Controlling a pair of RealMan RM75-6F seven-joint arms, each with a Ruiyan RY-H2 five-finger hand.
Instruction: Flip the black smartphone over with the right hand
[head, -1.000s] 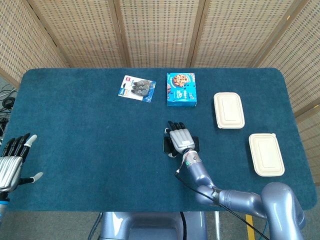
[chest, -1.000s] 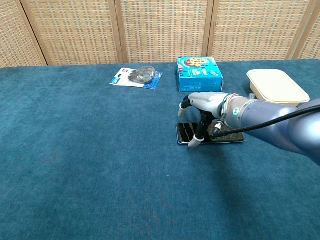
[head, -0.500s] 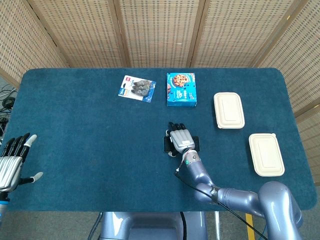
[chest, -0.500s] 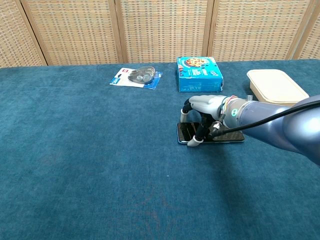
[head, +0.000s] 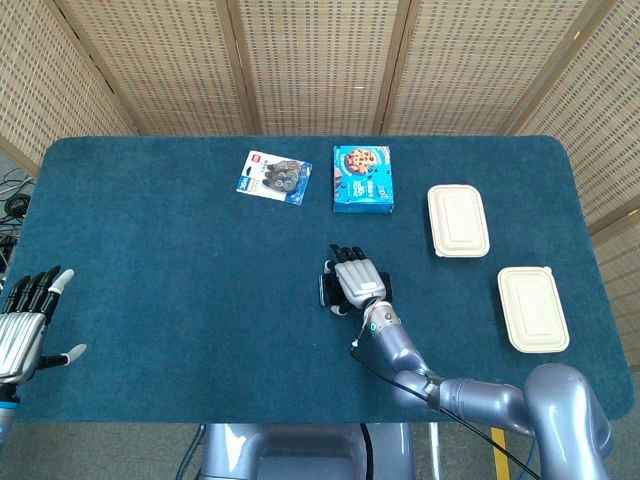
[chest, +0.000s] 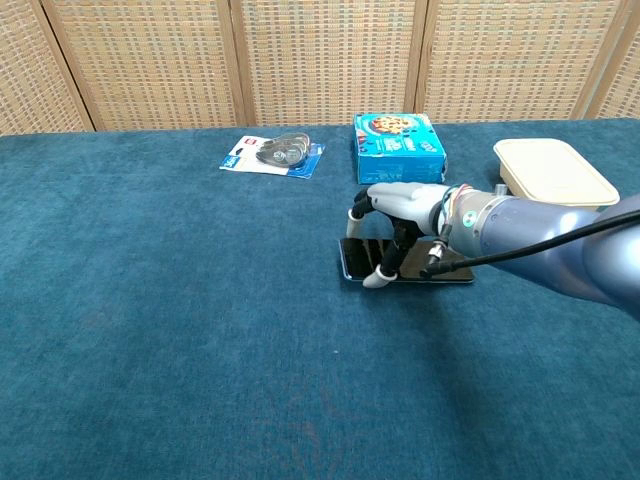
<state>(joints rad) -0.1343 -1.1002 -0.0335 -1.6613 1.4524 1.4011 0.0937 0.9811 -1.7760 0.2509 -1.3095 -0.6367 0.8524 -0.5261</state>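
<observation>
The black smartphone (chest: 440, 272) lies flat on the blue tablecloth near the table's middle; in the head view only its ends (head: 325, 291) show around my hand. My right hand (chest: 405, 212) arches over the phone's left half, its fingers hooked over the far edge and its thumb tip on the near edge, pinching it across its width. From above, my right hand (head: 356, 281) covers most of the phone. My left hand (head: 25, 325) hovers at the table's left edge with fingers spread and nothing in it.
A blue cookie box (head: 362, 178) and a blister pack (head: 275, 177) lie at the back of the table. Two white lidded containers (head: 458, 220) (head: 532, 308) sit to the right. A wicker screen stands behind the table.
My right hand has shifted a little to the left, and the phone has slid left with it. The left hand has stayed still.
</observation>
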